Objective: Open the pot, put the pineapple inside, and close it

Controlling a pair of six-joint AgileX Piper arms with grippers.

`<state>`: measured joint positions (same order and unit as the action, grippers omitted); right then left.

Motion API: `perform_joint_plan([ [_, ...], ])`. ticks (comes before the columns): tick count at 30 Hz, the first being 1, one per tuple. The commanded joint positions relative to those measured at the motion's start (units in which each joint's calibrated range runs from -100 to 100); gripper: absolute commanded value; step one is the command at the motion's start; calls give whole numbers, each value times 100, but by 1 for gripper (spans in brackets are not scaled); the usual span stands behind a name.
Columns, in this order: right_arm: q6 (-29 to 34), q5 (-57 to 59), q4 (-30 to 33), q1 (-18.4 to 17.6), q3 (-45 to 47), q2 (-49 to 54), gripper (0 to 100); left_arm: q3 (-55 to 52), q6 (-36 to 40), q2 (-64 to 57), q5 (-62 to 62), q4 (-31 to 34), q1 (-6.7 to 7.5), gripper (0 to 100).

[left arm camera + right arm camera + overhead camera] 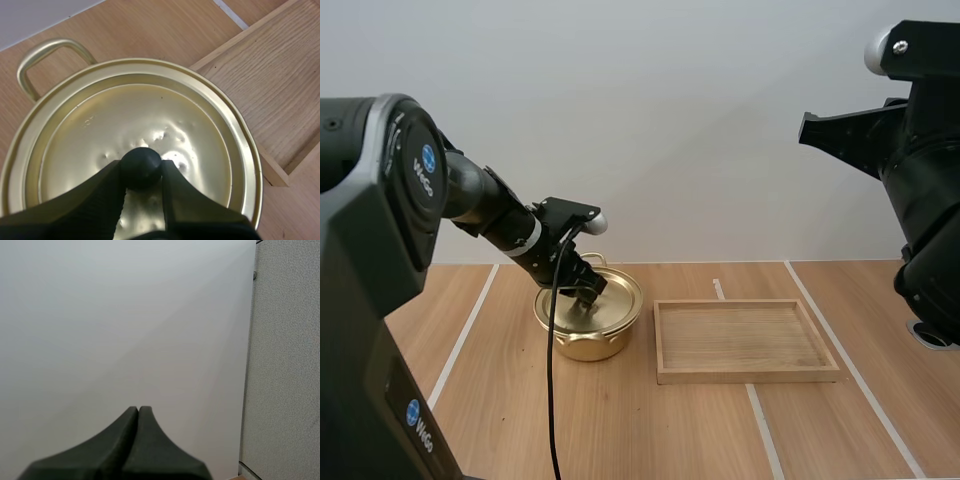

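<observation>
With the left gripper pinched on the small round black knob at the centre of the dented gold metal lid, seated on the gold metal pot on the wooden tabletop just beside the shallow rectangular wooden tray, open the fingers to let go and rise away, leaving the lid on the pot. Grip firmly against likely slipping on the smooth knob. Leave the right gripper, closed on nothing, raised well away.
</observation>
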<state>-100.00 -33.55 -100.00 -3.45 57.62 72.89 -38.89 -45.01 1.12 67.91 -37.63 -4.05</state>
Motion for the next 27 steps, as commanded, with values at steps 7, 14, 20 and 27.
perform_joint_plan([
  [7,0,-2,0,21,17,64,0,-93,296,50,-442,414,-10,100],
  [14,0,-2,0,21,17,64,0,-37,315,-98,-317,128,-10,100],
  [20,0,-2,0,21,17,64,0,255,315,-509,214,-276,-10,100],
  [27,0,-2,0,21,17,64,0,447,339,-1027,467,-543,-10,100],
])
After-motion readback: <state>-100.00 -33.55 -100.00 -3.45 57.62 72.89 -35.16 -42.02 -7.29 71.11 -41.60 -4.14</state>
